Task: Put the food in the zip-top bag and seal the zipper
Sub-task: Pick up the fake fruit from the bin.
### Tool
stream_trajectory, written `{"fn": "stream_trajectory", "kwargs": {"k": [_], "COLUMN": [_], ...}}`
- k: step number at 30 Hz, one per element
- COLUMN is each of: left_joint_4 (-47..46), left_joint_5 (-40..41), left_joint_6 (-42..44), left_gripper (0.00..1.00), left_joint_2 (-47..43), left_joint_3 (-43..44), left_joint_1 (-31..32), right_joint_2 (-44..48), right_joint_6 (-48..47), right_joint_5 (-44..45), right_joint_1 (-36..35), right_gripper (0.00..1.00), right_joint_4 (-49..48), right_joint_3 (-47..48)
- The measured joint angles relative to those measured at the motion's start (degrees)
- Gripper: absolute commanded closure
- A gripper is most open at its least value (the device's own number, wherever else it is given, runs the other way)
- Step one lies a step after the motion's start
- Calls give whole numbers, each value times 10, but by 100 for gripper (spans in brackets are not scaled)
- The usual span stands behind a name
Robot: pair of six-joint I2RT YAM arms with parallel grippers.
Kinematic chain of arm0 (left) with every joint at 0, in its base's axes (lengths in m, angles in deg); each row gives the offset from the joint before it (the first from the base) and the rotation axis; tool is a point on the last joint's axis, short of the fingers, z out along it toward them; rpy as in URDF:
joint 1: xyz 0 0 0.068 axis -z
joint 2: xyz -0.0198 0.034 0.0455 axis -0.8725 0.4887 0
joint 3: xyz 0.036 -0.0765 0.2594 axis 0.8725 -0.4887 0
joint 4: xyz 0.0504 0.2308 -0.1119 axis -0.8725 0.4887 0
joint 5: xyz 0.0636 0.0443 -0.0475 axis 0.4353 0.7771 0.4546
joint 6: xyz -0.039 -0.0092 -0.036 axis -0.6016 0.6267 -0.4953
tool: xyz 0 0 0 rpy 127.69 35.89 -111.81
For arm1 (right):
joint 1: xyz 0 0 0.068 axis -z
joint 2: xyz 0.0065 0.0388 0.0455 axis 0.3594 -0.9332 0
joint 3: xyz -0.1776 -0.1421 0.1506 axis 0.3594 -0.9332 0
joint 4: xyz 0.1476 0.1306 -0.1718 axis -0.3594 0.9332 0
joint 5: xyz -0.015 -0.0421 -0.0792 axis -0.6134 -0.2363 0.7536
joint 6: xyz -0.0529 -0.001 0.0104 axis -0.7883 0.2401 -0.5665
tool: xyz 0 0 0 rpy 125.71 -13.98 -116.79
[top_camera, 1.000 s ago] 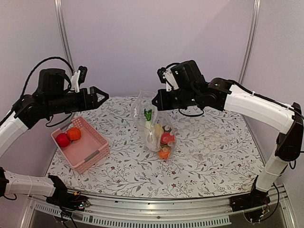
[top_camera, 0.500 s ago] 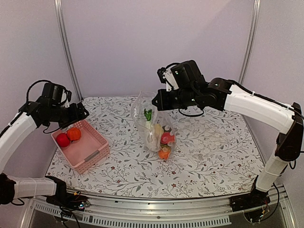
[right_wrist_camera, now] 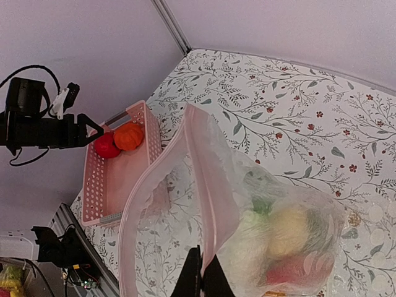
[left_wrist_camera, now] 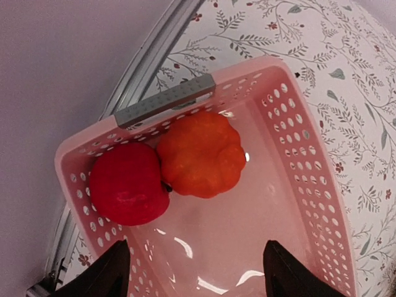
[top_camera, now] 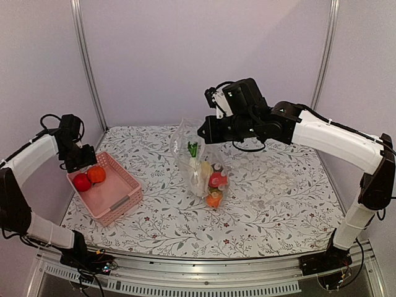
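Note:
The zip-top bag (top_camera: 184,141) stands on the table with its mouth open. My right gripper (right_wrist_camera: 201,276) is shut on the zipper (right_wrist_camera: 146,183), pinching the rim and holding it up. Several pieces of food (top_camera: 216,180) lie inside the bag, among them red, orange, yellow and green ones. A red fruit (left_wrist_camera: 128,191) and an orange one (left_wrist_camera: 201,153) rest together in a corner of the pink basket (left_wrist_camera: 322,185). Well above the basket floor my left gripper (left_wrist_camera: 195,275) hangs open, its fingers (left_wrist_camera: 114,275) apart, short of the two fruits.
The pink basket (top_camera: 120,204) sits at the table's left, near the metal frame rail (left_wrist_camera: 145,62). The floral tablecloth (top_camera: 278,198) stretches to the right of the bag. The right arm (top_camera: 322,133) reaches over the table's back right.
My left arm has swung left and down from mid-air to just over the pink basket. The right gripper and the bag have not moved.

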Motion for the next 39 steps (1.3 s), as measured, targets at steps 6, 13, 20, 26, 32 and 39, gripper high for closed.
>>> {"fn": "stream_trajectory", "kwargs": {"k": [6,13,20,26,32,39], "left_joint_4": [-1,-9,-12,-13,-14,-12], "left_joint_5": [46,30,10,-4,-9,5], "left_joint_6": [34,42,48,52,55,59], "left_gripper": [34,35,36,38,38,38], "left_joint_2": [45,83,106,121,141,147], "left_joint_3": [2,2,2,3,10,12], "left_joint_1": [-47,-93,-117,-120,-121,-122], "right_joint_2": [0,-4,-7,-7,-7,-7], "right_joint_6": [0,0,0,0,0,0], "right_joint_5": [0,-11,-15,-16,-22,-27], "right_joint_1": [0,0,0,0,0,0], "right_gripper": [100,100,100,100,100,100], "right_joint_4": [0,-7,-12,-13,-15,-17], "right_joint_3": [0,0,0,0,0,0]}}
